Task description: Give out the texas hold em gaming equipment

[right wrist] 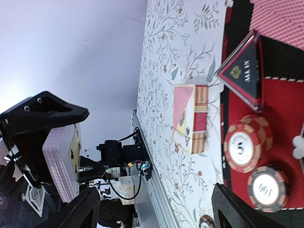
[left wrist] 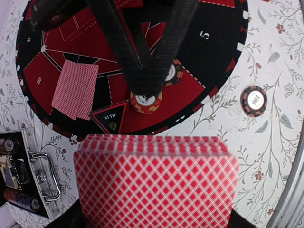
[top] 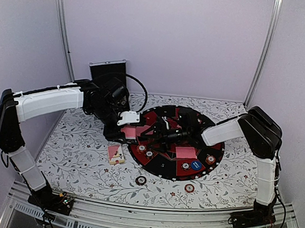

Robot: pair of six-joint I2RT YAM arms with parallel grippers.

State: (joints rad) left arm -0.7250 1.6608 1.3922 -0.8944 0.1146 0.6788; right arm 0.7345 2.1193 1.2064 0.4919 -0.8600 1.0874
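Floral tablecloth (top: 85, 161) | striped chips (top: 141, 180) lie off round poker mat (top: 161, 172) at 6 and 7 o'clock | pink card box (top: 116, 154) at 8 | blue button (top: 196, 165) on mat at 5 | left gripper (top: 129, 127) clamps pink-backed deck (left wrist: 156, 185) at 9 | right gripper (right wrist: 156, 190) spread wide, empty, over mat | black case (top: 108, 73) far, 11

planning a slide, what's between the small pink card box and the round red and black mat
Only bare floral cloth between pink box and round mat, per right wrist view.

Card deck (left wrist: 156, 185) blurred, cut by bottom edge, case (left wrist: 16, 168) cropped at left
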